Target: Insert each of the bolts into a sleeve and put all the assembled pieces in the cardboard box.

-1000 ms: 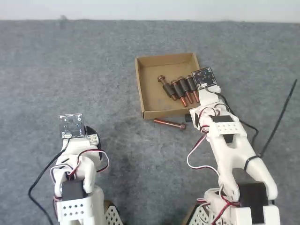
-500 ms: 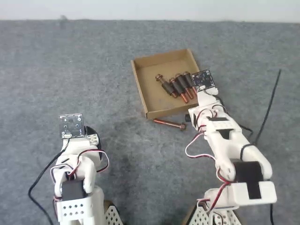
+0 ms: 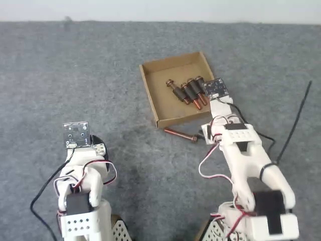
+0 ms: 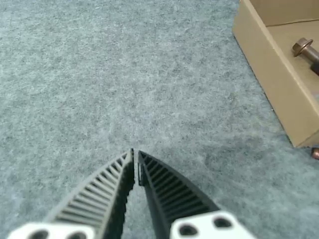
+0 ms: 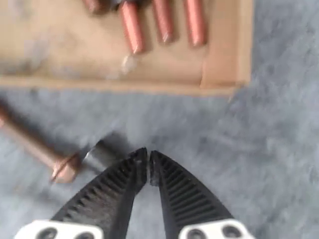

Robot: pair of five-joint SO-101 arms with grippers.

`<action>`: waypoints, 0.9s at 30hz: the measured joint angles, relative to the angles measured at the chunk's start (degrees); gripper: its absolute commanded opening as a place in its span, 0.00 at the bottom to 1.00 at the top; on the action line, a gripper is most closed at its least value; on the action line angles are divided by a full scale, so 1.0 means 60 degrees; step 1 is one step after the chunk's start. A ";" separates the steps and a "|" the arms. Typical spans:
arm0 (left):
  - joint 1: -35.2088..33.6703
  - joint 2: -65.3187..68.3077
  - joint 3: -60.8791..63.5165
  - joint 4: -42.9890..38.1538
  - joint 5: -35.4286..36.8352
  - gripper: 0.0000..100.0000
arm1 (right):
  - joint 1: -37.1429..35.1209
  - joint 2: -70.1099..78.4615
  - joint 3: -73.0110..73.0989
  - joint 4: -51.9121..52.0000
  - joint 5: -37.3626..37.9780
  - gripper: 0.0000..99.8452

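The cardboard box [image 3: 161, 95] lies on the grey carpet and holds several bolts in black sleeves [image 3: 189, 92]; their copper tips [image 5: 162, 22] show in the right wrist view. One bare copper bolt [image 3: 179, 134] lies outside the box along its near wall, its head [image 5: 62, 170] close to my right gripper [image 5: 148, 160]. That gripper is shut and empty, low over the carpet by the box's near right corner [image 5: 222, 79]. A dark piece [image 5: 105, 152] lies by the bolt head; I cannot tell what it is. My left gripper [image 4: 135, 158] is shut and empty, well left of the box [image 4: 271, 74].
Grey carpet covers the whole table. The left arm [image 3: 80, 170] stands at the near left, the right arm [image 3: 246, 160] at the near right with loose cables around it. Open carpet stretches left of and beyond the box.
The box has been nudged left and turned slightly. The right arm has shifted its pose and the loose bolt's head end has slid a little nearer. The left arm has not moved.
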 measured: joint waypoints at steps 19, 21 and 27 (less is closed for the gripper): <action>0.0000 0.0000 0.0000 0.0000 0.0000 0.01 | -0.0996 -0.2403 0.0015 0.2872 0.0000 0.14; 0.0000 0.0000 0.0000 0.0000 0.0000 0.01 | -0.1114 -0.2403 0.0088 0.2872 0.0000 0.19; 0.0000 0.0000 0.0000 0.0000 0.0000 0.01 | -0.1993 -0.2256 0.0410 0.2842 0.0000 0.18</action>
